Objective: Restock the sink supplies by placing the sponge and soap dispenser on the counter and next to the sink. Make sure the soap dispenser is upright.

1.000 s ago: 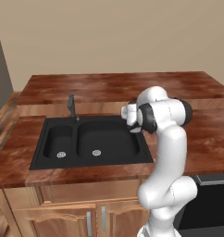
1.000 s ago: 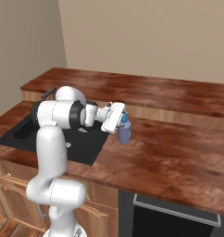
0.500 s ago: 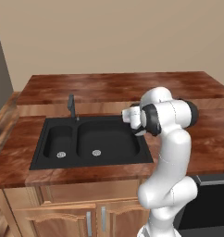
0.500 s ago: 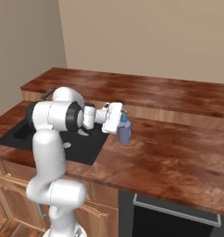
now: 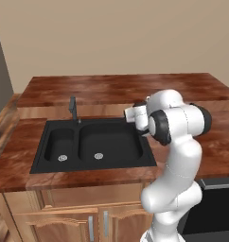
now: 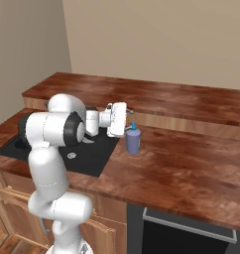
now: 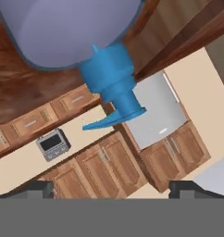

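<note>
The soap dispenser (image 6: 133, 141), a grey-blue bottle with a blue pump, stands upright on the counter (image 6: 191, 168) just right of the black sink (image 6: 94, 158). My gripper (image 6: 128, 121) points sideways at its top from the sink side, open and holding nothing. In the hand view the soap dispenser (image 7: 109, 78) looms close between and beyond my spread fingertips (image 7: 37, 187), without touching them. In the left base view my own arm hides the bottle, and the sink (image 5: 111, 142) with its slim faucet (image 5: 73, 108) lies to the left. The sponge is out of view.
A raised ledge (image 6: 156, 99) runs along the back of the counter below the beige wall. Wooden cabinet doors (image 5: 64, 222) sit under the sink. A dark appliance front (image 6: 191, 233) is set below the counter on the right.
The jaws have opened wide and let go of the soap dispenser. The hand has drawn back a little toward the sink. The bottle stays upright where it was set.
</note>
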